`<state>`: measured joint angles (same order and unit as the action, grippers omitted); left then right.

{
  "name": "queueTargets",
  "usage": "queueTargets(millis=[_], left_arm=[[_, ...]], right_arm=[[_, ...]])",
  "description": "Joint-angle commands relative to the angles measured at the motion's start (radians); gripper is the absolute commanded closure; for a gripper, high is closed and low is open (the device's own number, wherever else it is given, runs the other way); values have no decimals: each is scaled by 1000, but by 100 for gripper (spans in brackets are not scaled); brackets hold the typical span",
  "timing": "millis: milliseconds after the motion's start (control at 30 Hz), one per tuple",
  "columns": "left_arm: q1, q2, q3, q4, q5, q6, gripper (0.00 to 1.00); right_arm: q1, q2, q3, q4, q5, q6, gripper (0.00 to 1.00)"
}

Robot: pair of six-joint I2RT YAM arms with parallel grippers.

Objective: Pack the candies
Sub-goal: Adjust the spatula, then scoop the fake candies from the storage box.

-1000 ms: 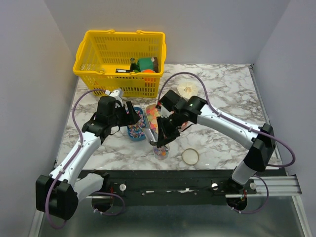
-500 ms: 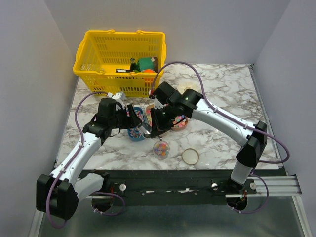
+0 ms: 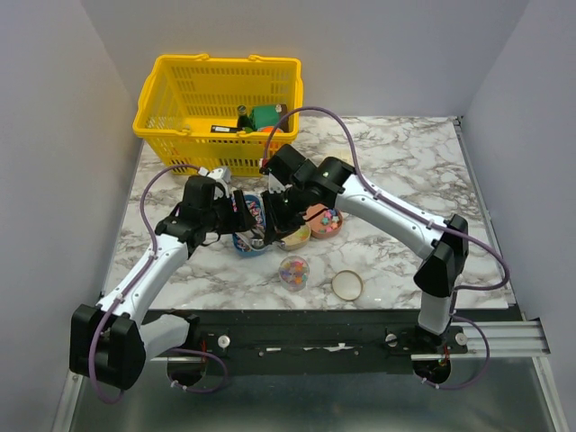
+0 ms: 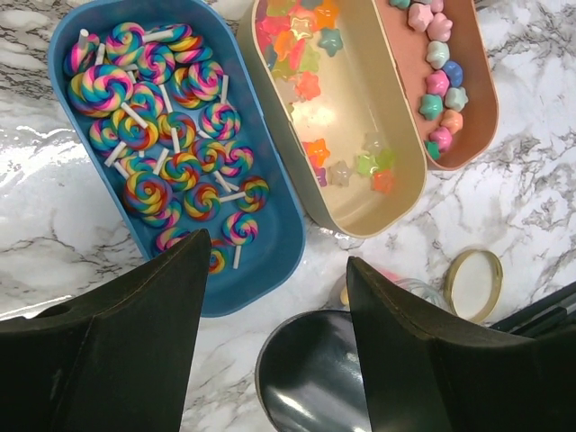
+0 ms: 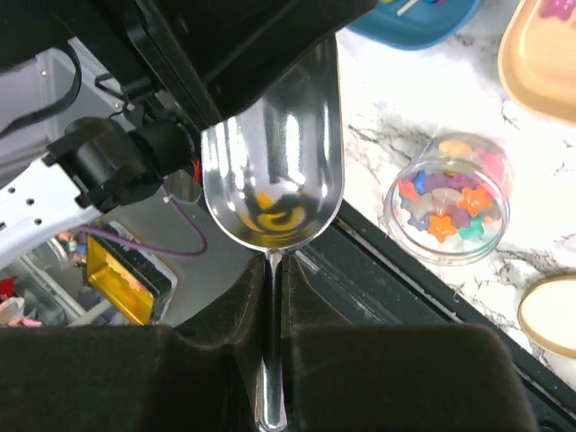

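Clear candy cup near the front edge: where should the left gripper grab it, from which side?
Take the clear cup by its outer wall, fingers straddling it, coming straight down. It stands upright and open with candies inside, so nothing should enter the mouth. The round wall suits any angle, but the lid lies close on its right, so probably keep fingers off that side.

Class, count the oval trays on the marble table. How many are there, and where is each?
3. In the left wrist view they lie side by side: the blue tray leftmost, the cream tray in the middle, the pink tray rightmost. None appears hidden.
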<state>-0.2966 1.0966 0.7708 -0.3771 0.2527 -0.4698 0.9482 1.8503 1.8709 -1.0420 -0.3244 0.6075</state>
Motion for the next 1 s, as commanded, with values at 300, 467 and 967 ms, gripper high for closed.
queueTargets(millis=[300,467,967], left_arm=[[5,46,130,-123,-318,-33,19],[57,106,157,-186,-379,-82,17],[82,252,84,-163,-219,-89,42]], right_arm=[[4,119,69,-48,106,-21,99],[6,231,149,-122,119,-55,99],[4,359,240,-158,96,-97,99]])
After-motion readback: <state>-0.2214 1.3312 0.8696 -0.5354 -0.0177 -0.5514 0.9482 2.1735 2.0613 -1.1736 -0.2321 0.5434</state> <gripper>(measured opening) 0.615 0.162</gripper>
